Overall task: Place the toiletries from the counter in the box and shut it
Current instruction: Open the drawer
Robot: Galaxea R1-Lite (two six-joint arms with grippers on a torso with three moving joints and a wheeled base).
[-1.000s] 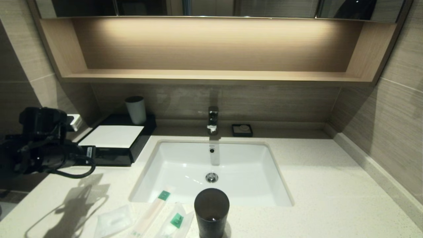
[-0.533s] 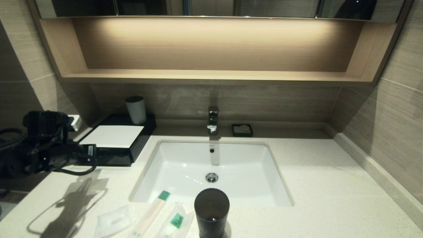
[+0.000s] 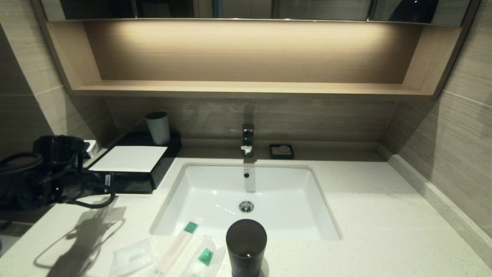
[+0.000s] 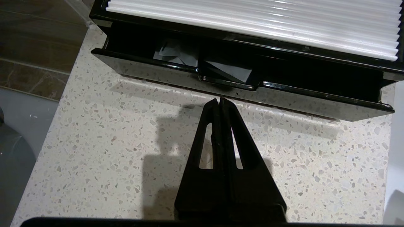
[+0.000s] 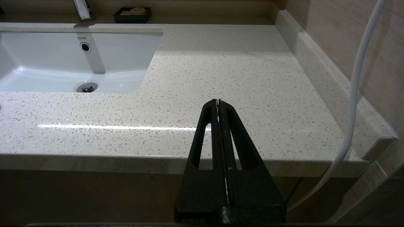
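Two arms: left one is out over the counter's left end, right one is held level above the counter at the front edge.
Left gripper [image 4: 220, 100]: fingers pressed together, empty, tips just short of the tray front.
Right gripper [image 5: 218, 101]: fingers pressed together, holding nothing, off the counter's front edge.
Box [image 3: 132, 163]: back left on the counter [image 3: 369, 215], white top panel, front tray [image 4: 240, 94] pulled out a little, white bits inside.
Toiletries: squarish packet [image 3: 132, 257], long thin packet [image 3: 177, 246] and green-labelled packet [image 3: 204, 257] lie along the near edge, left of the dark cup [image 3: 246, 246].
Room: white basin [image 3: 246, 200] in the middle, tap [image 3: 248, 139] behind, small black dish [image 3: 281, 151] beside it, pale cup [image 3: 158, 127] on the box's rear, lit wooden shelf [image 3: 246, 89] above.
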